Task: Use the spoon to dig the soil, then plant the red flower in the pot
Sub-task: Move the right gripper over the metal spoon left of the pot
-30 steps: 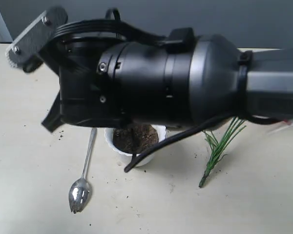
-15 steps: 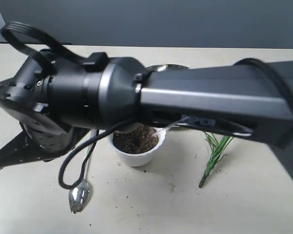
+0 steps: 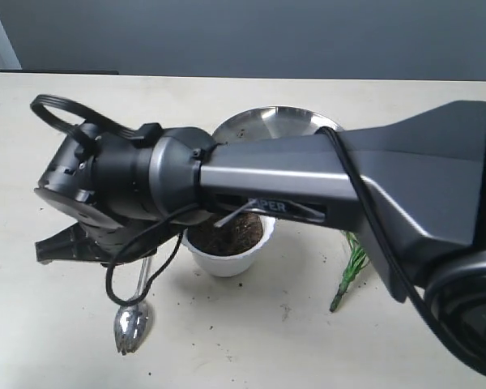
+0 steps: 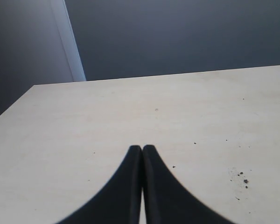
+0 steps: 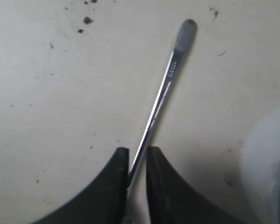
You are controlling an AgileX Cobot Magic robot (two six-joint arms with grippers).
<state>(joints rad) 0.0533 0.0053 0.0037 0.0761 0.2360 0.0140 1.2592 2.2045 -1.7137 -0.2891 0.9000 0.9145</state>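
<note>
Swung down since a second ago, my right gripper (image 5: 137, 151) is hovering above the spoon (image 5: 161, 93), jaws narrowly parted, not pinching; its handle is slanting below them, lying on the pot's (image 3: 227, 258) side toward the table's (image 3: 389, 348) left edge.

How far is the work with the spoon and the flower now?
Done: nothing yet; the spoon lies on the table, with soil in the pot. In hand: nothing yet; the right gripper is above the spoon's handle, jaws slightly apart, not clamped. Left: lifting, digging, planting; no red flower is in view, only a green sprig beside the pot.
</note>
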